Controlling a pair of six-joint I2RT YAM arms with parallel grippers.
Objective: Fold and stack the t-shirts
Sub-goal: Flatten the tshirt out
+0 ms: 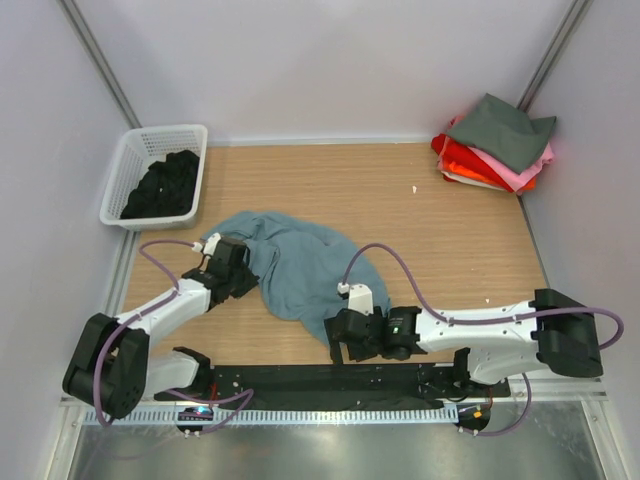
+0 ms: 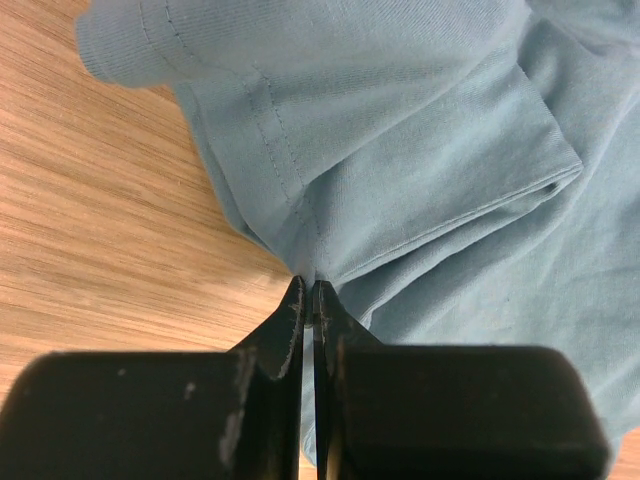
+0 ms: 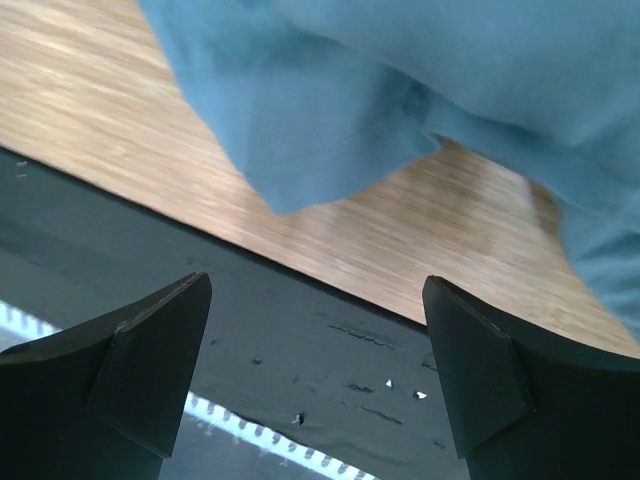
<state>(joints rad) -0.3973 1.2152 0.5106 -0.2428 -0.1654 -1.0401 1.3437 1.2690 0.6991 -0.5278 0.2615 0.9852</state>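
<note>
Blue-grey t-shirt (image 1: 300,262): crumpled, laid on the wooden counter (image 1: 440,250) between both arms. Left end effector (image 2: 308,292): clenched on a hem fold at the shirt's left edge. Right end effector (image 3: 318,335): released, jaws held wide, near the shirt's front corner. Folded t-shirt stack (image 1: 495,150): set at the far right corner. White basket (image 1: 125,175): filled with black clothing (image 1: 165,185).

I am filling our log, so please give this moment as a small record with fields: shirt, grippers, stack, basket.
shirt in work: blue-grey t-shirt, crumpled, unfolded, on the table
left gripper: shut on the blue-grey t-shirt's edge
right gripper: open, holding nothing, just short of the shirt's near corner
stack: shirts piled in the far right corner, dark grey on top
basket: far left, black clothes inside
</note>
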